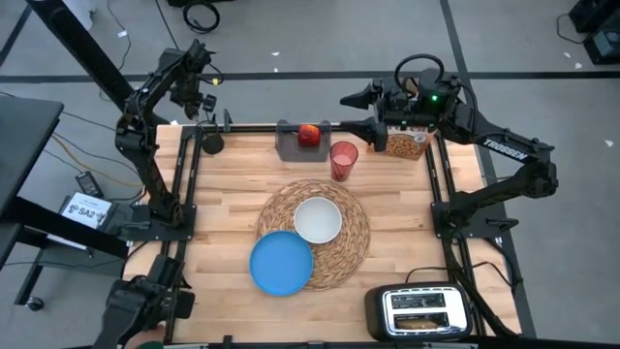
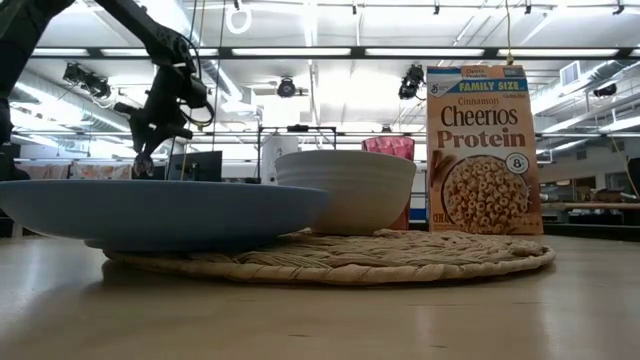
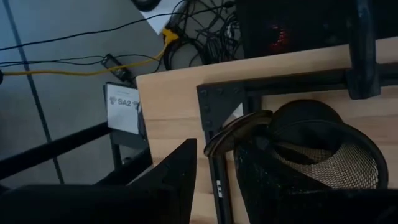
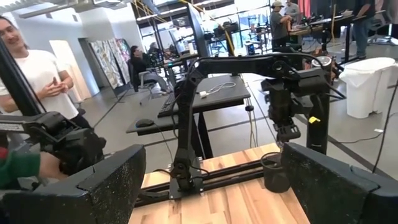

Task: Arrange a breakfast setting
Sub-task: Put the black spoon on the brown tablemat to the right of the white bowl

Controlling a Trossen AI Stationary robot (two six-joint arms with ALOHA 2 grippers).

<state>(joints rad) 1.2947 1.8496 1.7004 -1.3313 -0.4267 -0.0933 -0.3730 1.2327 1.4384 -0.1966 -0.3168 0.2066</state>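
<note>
The plate [image 1: 281, 262] overlaps the near-left edge of the placemat [image 1: 344, 242], which carries the bowl [image 1: 318, 220]. Farther back stand the cup [image 1: 343, 160] and cereal box [image 1: 407, 143]. Both jaws, right [image 4: 211, 180] and left [image 3: 214, 180], are spread and hold nothing.

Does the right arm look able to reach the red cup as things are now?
Probably yes. The right gripper hovers open at the table's far edge, near the red cup, with nothing between them; the apple sits aside.
</note>
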